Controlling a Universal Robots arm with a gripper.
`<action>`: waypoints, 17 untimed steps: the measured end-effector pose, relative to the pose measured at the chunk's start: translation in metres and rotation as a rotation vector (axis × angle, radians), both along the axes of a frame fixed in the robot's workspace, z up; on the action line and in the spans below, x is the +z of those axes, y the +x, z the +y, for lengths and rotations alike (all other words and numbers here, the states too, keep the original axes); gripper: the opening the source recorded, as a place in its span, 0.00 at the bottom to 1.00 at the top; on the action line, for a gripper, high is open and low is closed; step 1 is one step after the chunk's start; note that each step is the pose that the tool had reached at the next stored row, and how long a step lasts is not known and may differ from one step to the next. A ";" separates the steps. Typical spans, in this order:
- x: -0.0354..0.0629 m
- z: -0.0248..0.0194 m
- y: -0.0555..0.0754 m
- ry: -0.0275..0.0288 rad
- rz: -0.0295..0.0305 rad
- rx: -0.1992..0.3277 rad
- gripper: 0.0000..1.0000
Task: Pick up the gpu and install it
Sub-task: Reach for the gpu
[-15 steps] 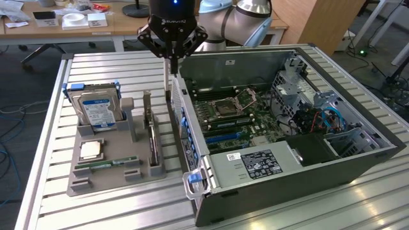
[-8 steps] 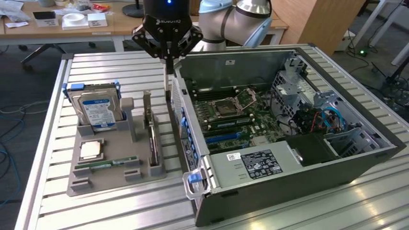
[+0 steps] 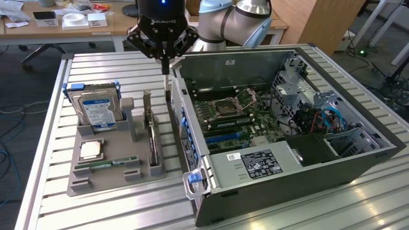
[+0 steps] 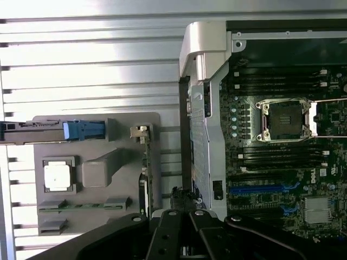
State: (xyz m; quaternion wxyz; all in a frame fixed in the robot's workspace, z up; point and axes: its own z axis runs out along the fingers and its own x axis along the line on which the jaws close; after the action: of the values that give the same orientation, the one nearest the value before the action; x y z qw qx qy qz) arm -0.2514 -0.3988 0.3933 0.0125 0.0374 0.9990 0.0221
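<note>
Gripper (image 3: 165, 71): fingers pressed together to a point, holding nothing. It hangs tip-down over the gap between tray and case.
Gpu (image 3: 152, 139): stands on edge in a slot of the grey tray (image 3: 83, 184), on the side nearest the case (image 3: 307, 167). It is not lifted.
Gripper to gpu: the tip is above and near the card's far end, a little toward the case. Whether it touches the card is hard to judge from either view, but it looks apart.
Board (image 3: 259, 120): lies exposed in the open case. The blue slots (image 3: 223, 138) look free, with no card seated in them.
Other parts: the hard drive (image 3: 96, 110) stands upright in the tray and the memory stick (image 3: 105, 164) stands on its long edge in it. The gripper is near neither.
Done: nothing of the task, by my reading. There is no grasp and no lift.
Left: the pick-up and the install, both whole.
</note>
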 end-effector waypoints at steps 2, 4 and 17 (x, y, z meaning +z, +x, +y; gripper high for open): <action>0.0000 0.0000 -0.002 0.0000 0.0000 0.000 0.11; 0.0000 0.0000 -0.004 0.0000 0.0000 0.000 0.11; 0.0000 0.0000 -0.017 0.0000 0.0000 0.000 0.11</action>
State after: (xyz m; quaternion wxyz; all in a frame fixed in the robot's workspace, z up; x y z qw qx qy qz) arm -0.2684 -0.3988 0.3933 0.0125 0.0374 0.9990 0.0221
